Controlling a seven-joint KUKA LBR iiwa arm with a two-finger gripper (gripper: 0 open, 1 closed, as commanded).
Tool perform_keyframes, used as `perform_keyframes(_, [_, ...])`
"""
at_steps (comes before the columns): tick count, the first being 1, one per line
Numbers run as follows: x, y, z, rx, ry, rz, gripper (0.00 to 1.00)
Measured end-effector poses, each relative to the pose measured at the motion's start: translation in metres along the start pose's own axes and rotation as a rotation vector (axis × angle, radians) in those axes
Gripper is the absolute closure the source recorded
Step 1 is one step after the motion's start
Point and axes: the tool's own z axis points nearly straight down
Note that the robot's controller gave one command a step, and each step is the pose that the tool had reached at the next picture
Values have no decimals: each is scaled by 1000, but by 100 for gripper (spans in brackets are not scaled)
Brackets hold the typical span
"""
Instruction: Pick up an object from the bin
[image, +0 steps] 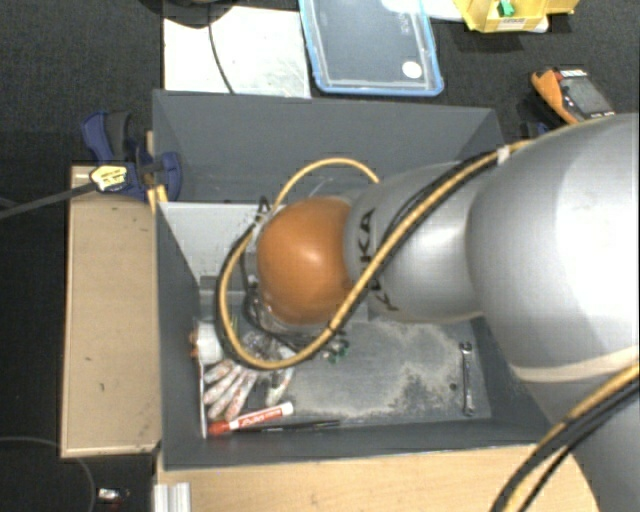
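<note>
Your gripper (266, 335) sits under the orange wrist cover (300, 258) at the left of the grey metal bin (420, 372), state can't tell; the nearby red-and-white marker pen (250, 418) by the front wall looks light, stiff and slick, so grip it mid-barrel.

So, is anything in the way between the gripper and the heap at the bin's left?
Nothing visible is. The gripper hangs right over the heap, beside the red marker; its orange cover hides the spot directly beneath.
</note>
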Motion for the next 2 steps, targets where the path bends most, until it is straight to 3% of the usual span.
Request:
perform_keyframes(1, [3, 2, -25, -5, 8, 0, 100])
perform_keyframes(2, [-1, 2, -69, -2, -3, 0, 100])
